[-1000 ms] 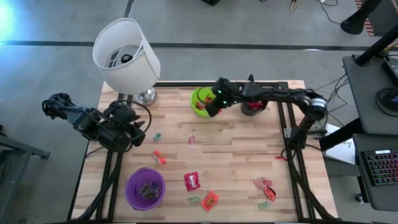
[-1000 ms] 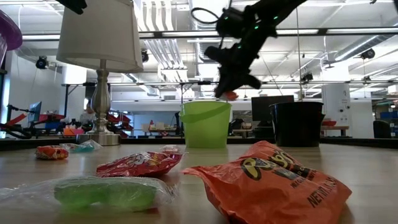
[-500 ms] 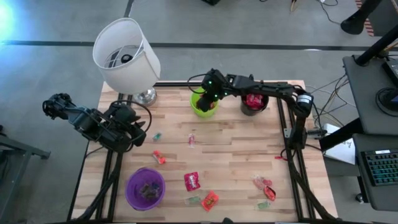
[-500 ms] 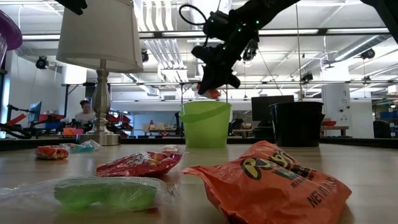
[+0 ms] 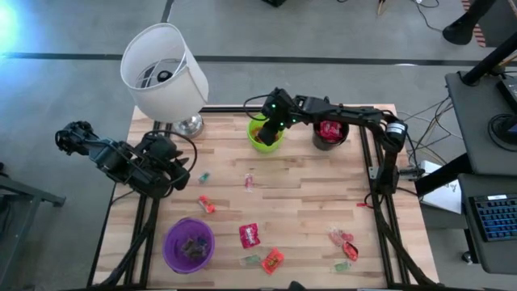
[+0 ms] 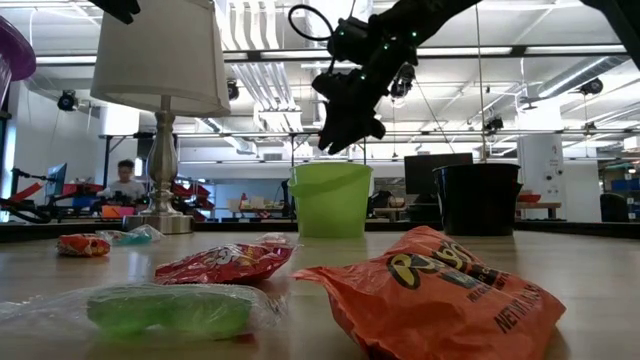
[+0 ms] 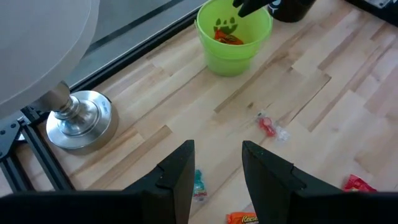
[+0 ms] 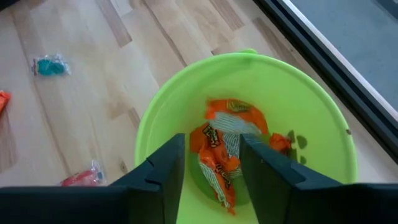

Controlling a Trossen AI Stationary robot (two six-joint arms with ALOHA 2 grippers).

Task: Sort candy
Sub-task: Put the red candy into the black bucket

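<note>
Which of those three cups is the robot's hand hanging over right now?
The green cup, holding orange candy; the right gripper hangs above it, not the black cup or purple cup.

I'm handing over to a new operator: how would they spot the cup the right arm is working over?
Start at the white lamp at the table's far edge. Just beside its silver base stands the lime-green cup, under the right gripper. Orange wrappers lie inside; the black cup next to it holds red ones.

Table: lamp at far left corner. Two cups along far edge, one mid-edge holding candy packets, one to its right. Third cup near front left. Loose candy scattered centre to front right.
</note>
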